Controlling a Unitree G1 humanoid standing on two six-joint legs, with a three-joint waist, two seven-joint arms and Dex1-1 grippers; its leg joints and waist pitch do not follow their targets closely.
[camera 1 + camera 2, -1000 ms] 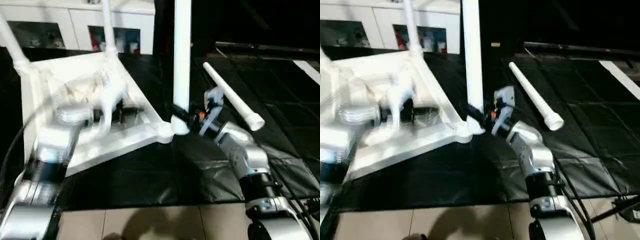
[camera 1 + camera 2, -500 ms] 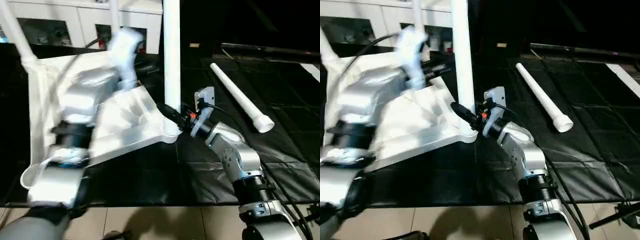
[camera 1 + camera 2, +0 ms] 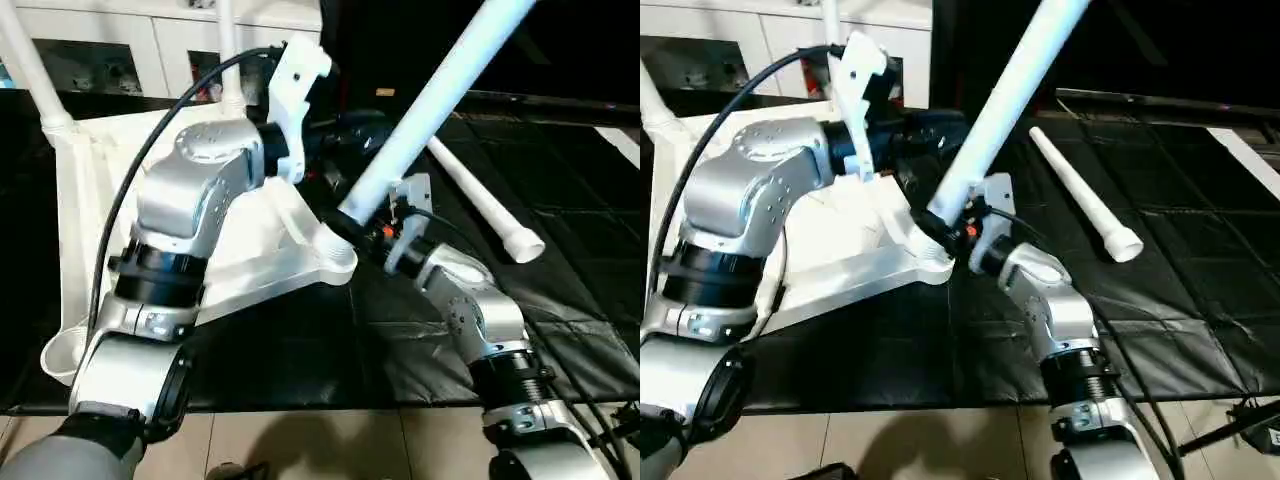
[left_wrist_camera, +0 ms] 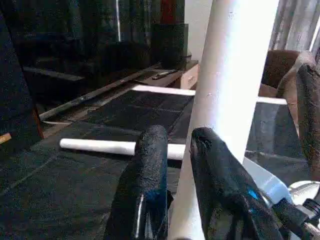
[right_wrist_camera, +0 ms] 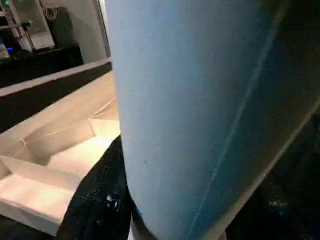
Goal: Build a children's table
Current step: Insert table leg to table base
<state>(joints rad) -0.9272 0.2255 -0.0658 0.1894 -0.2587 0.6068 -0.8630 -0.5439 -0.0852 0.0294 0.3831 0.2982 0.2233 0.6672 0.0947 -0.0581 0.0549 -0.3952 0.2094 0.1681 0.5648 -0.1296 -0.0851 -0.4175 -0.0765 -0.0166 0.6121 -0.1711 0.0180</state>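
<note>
Leg (image 3: 430, 105) leans badly: my right gripper (image 3: 940, 222) is clamped at its base, left gripper (image 4: 177, 165) nearly closed alongside (not gripping); straighten before pressing into the corner socket (image 3: 335, 255).

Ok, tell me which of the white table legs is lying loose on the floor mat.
The leg right of the right pincer, flat on the black mat. The others stand in the tabletop; the leg held by the pincer leans from the near corner socket.
</note>
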